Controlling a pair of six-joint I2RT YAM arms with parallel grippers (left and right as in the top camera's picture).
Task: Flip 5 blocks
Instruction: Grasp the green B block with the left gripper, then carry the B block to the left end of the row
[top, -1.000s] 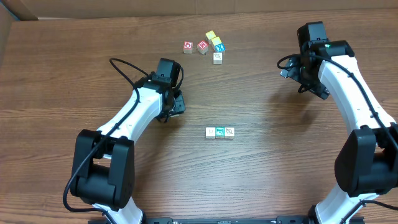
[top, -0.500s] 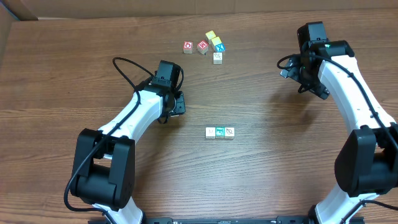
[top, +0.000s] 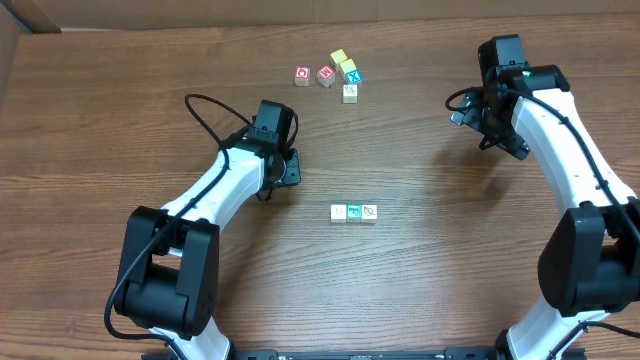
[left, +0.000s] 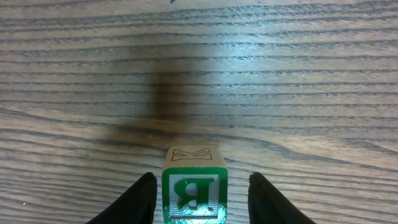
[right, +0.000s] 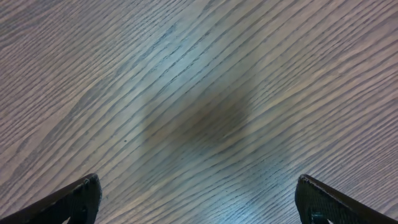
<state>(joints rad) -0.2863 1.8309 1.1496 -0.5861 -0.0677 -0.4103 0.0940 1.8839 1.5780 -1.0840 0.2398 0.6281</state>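
Left gripper (top: 287, 170), left of centre: fingers apart, green-B block (left: 194, 193) sat between them, with a gap at the right finger. Right gripper (right: 198, 180), far right: fingers spread wide over the table (right: 199, 74). Row of three blocks (top: 353, 213) sat at centre, cluster of six blocks (top: 335, 75) on the far side.

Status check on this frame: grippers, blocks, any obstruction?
Left gripper open, straddling green B block, gaps both sides. Right gripper wide open, empty. Row of three blocks and cluster of six apart from both. Nothing obstructing.
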